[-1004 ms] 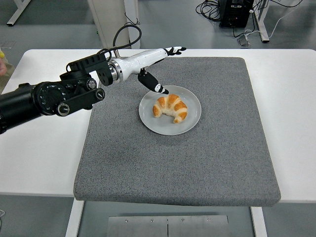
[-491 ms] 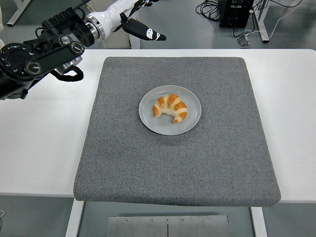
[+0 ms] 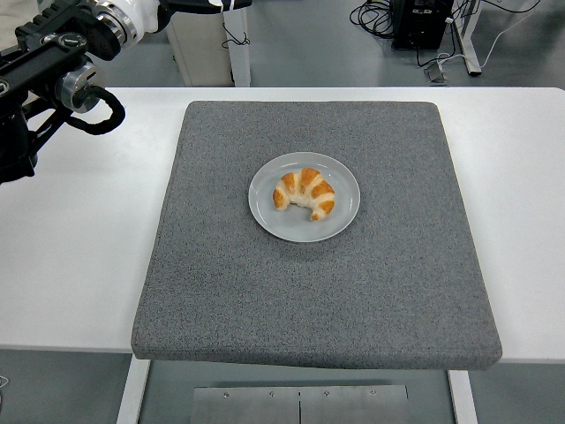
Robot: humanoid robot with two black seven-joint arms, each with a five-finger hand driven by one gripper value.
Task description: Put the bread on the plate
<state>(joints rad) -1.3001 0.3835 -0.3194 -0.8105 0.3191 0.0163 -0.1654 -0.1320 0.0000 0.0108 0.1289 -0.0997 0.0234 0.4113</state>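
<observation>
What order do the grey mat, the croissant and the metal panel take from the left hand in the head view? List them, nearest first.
From the left hand, at the picture's top edge, left of middle:
1. Grey mat, its far-left corner just below the hand.
2. Croissant, on the plate, mid-mat.
3. Metal panel, bottom edge, below the table.

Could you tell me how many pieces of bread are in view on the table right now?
1. A single croissant lies on the grey plate, which sits near the middle of the grey mat. Nothing in view could be hiding another piece.
</observation>
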